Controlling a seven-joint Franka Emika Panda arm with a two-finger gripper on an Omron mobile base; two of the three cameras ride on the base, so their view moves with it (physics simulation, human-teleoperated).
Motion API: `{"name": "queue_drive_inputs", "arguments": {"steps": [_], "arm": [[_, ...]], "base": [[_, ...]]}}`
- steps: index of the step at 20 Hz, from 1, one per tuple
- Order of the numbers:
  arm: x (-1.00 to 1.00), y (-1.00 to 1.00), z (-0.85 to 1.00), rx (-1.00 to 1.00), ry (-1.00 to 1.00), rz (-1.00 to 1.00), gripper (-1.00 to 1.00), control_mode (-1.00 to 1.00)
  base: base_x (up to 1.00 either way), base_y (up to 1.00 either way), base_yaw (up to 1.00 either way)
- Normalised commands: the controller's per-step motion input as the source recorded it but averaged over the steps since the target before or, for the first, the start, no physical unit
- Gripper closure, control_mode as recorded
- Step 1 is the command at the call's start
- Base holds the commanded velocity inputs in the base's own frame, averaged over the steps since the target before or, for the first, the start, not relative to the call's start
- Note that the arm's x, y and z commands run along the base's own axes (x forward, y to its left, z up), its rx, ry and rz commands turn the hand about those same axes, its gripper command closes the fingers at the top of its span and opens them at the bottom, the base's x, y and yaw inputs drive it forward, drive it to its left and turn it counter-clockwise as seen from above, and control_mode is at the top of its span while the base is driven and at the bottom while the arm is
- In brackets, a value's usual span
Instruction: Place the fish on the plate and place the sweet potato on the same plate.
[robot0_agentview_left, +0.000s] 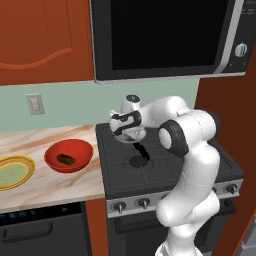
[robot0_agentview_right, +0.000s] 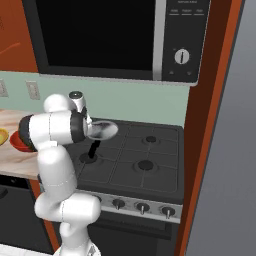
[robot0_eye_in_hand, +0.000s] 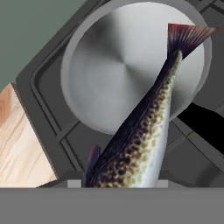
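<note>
Right, my pincer (robot0_agentview_left: 131, 134) hangs above the stove (robot0_agentview_left: 165, 172), over its back-left burner; the finger tips are hidden behind the fish (robot0_eye_in_hand: 144, 131), so I cannot tell how they stand. In the hand view the fish runs lengthwise away from the camera: body at the bottom edge, reddish tail fin at the upper right, long axis slanting from lower left to upper right. Speckled brown back, pale silvery belly. Beneath it sits a round steel pan (robot0_eye_in_hand: 113, 65) on the stove grate, with its black handle (robot0_eye_in_hand: 203, 124) pointing off to the right of that view. From the base views the fish is too small to pick out at the wrist.

The plate (robot0_agentview_left: 14, 171), yellow-orange rim and pale green centre, lies on the table (robot0_agentview_left: 55, 187) at the far left, well apart from my pincer. Just beside it stands a red bowl (robot0_agentview_left: 69, 155) with the sweet potato (robot0_agentview_left: 66, 159) inside, its long axis roughly left-right, slightly slanted.
</note>
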Motion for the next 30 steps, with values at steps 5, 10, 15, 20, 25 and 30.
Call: {"name": "queue_drive_inputs", "arguments": {"steps": [5,10,15,20,25,30], "arm": [[-0.36,0.37,0.26,0.0,-0.07,0.02,1.0,-1.0],[-0.24,0.4,0.31,0.0,0.0,0.07,1.0,-1.0],[-0.22,0.43,0.3,0.0,0.0,0.11,1.0,-1.0],[-0.3,0.45,0.21,0.0,0.0,0.14,1.0,-1.0],[-0.29,0.46,0.13,0.0,0.04,0.18,1.0,-1.0],[-0.31,0.45,0.08,-0.01,0.04,0.2,1.0,-1.0]], "base": [[0.0,0.0,0.0],[0.0,0.0,0.0],[0.0,0.0,0.0],[0.0,0.0,0.0],[0.0,0.0,0.0],[0.0,0.0,0.0]]}}
